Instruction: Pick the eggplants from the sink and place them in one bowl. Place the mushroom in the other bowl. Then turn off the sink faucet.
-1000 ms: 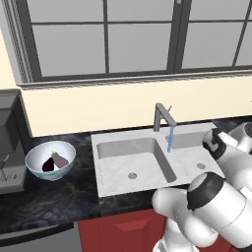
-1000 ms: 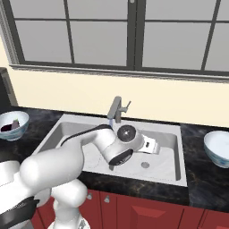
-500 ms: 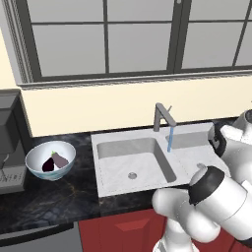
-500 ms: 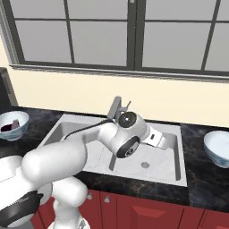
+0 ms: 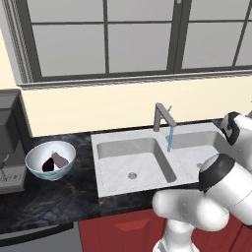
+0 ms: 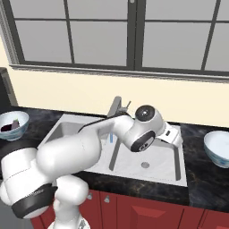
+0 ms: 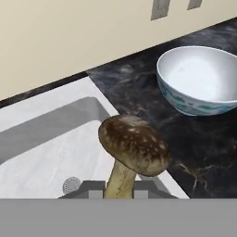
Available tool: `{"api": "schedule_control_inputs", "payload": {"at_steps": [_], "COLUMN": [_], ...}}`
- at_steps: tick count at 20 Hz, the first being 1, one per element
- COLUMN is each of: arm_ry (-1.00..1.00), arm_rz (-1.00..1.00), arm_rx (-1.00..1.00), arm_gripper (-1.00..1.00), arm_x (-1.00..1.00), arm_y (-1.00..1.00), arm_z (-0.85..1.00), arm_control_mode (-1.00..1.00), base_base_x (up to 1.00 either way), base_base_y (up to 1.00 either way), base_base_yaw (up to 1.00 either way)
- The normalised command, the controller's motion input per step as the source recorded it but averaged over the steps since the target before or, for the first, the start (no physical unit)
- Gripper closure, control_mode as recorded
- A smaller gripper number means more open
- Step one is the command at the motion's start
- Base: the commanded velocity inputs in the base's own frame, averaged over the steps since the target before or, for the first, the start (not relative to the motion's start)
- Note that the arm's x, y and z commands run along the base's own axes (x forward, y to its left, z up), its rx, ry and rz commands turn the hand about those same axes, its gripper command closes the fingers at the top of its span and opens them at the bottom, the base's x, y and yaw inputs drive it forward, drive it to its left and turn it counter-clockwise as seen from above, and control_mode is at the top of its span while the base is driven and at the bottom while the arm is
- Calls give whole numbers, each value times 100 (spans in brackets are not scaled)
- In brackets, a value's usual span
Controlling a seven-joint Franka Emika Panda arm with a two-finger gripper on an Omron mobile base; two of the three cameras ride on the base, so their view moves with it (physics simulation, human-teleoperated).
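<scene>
1. The gripper is clamped on the pale stem of the mushroom, with the brown cap standing up above the jaws.
2. It hangs over the right edge of the sink, near where the basin meets the dark counter.
3. The empty bowl sits on that counter, ahead and to the right of the mushroom and well apart from it.
4. I judge the grip thin: only the stem is pinched, so a quick swing could twist the mushroom loose and drop it into the basin or onto the counter.
5. Letting go too early would leave it short of the bowl; coming in low could knock the cap against the rim.
6. On the far left, the other bowl already holds both eggplants, so the mushroom must not go there.
7. Water runs from the faucet; that step remains.
</scene>
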Motion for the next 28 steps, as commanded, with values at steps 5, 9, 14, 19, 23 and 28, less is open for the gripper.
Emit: {"api": "schedule_control_inputs", "payload": {"at_steps": [5,9,14,19,23,28], "arm_ry": [-3,0,0,-1,-1,0], "arm_rz": [-8,-10,-12,-15,-16,-9], "arm_rx": [1,0,0,0,0,1], "arm_gripper": [100,100,100,100,100,100], "arm_x": [0,0,0,0,0,0], "arm_y": [-41,-35,-42,-51,-44,-29], "arm_z": [57,37,5,0,-4,-24], "arm_control_mode": [-100,-100,-100,-100,-100,-100], "base_base_x": [0,0,0,0,0,0], "base_base_y": [0,0,0,0,0,0], "base_base_yaw": [0,0,0,0,0,0]}}
